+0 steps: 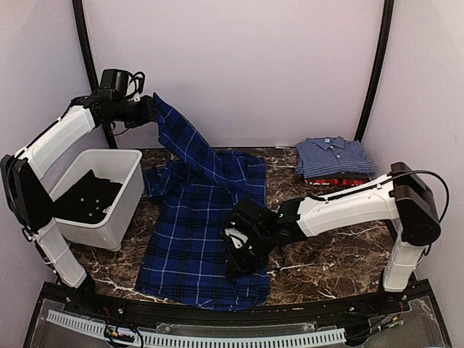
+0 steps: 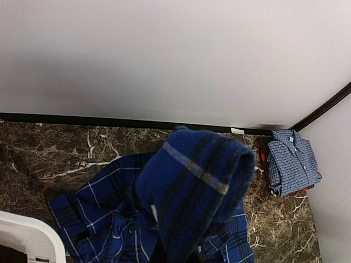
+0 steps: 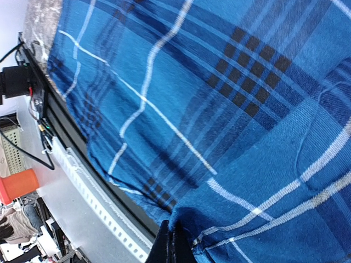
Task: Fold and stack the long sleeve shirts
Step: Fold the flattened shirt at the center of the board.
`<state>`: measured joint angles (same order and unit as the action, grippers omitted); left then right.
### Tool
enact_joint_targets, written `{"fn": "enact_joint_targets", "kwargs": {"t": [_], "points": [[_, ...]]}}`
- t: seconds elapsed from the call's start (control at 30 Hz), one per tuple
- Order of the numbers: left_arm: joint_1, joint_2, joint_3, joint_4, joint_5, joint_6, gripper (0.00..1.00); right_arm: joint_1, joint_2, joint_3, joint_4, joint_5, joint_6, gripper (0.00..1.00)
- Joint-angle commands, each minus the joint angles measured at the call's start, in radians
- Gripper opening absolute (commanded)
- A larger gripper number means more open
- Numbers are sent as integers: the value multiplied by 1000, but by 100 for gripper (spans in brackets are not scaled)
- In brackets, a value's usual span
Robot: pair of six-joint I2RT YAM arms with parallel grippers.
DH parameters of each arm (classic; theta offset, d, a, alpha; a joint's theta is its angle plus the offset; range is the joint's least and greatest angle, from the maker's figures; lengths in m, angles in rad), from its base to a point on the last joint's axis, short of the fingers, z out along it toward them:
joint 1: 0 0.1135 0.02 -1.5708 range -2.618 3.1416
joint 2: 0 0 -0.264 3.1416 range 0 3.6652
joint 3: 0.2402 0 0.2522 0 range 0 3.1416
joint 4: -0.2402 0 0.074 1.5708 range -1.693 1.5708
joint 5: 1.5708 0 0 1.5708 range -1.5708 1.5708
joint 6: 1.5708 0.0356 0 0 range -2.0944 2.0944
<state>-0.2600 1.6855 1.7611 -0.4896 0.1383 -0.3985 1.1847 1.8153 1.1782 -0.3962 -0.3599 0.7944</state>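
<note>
Table (image 1: pixel 319 264): dark marble top. The plaid shirt (image 1: pixel 190 246) lies spread across the middle, its near hem at the front edge.

Left gripper (image 1: pixel 150 112): raised near the back wall, clamped on one end of the plaid shirt, so a strip of cloth hangs from it down to the table.
Right gripper (image 1: pixel 238 255): low over the shirt's right side, fingers closed on a fold of it.

Surroundings: a white bin (image 1: pixel 125 206) stands just left of the shirt, with dark contents inside. At back right sits a folded stack, the fine-check shirt (image 1: pixel 333 155) on top of the red shirt (image 1: pixel 338 180), well apart from both grippers.

Left wrist view: draped plaid hides the fingers, and the stack shows in the far corner.
Right wrist view: the pinched fold appears close up at the fingertips (image 3: pixel 171 247). An orange object (image 3: pixel 16 186) is visible beyond the table's front edge, unseen from above.
</note>
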Motion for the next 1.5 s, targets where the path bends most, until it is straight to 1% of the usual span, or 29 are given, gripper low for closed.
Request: {"fn": "enact_joint_targets", "kwargs": {"t": [0.0,0.23,0.43,0.63,0.77,1.0,1.03,1.1,1.27,1.33,1.4,1.47], "points": [[8,-6,48,21,26,7,0,4,23,-4,35,-21,-1,0],[8,-39,67,96,15,-1,0,4,31,-8,64,-31,7,0],[10,-32,68,75,-17,7,0,3,40,23,75,-31,10,0],[22,-16,53,26,-90,15,0,4,59,36,102,-52,16,0],[42,6,37,4,-82,9,0,4,80,56,102,-55,14,0],[45,23,-38,31,-60,7,0,3,109,38,155,-87,33,0],[45,27,-41,33,-55,6,0,4,112,40,159,-88,33,2],[45,35,-55,39,-44,3,0,4,111,42,165,-86,26,10],[45,42,-84,44,-30,-1,0,5,62,46,147,-48,-14,37],[44,43,-85,43,-33,0,0,8,35,49,124,-22,-34,44],[44,43,-86,41,-41,3,0,12,0,42,95,17,-48,48],[45,45,-86,36,-49,5,0,15,-50,12,70,66,-53,49]]}}
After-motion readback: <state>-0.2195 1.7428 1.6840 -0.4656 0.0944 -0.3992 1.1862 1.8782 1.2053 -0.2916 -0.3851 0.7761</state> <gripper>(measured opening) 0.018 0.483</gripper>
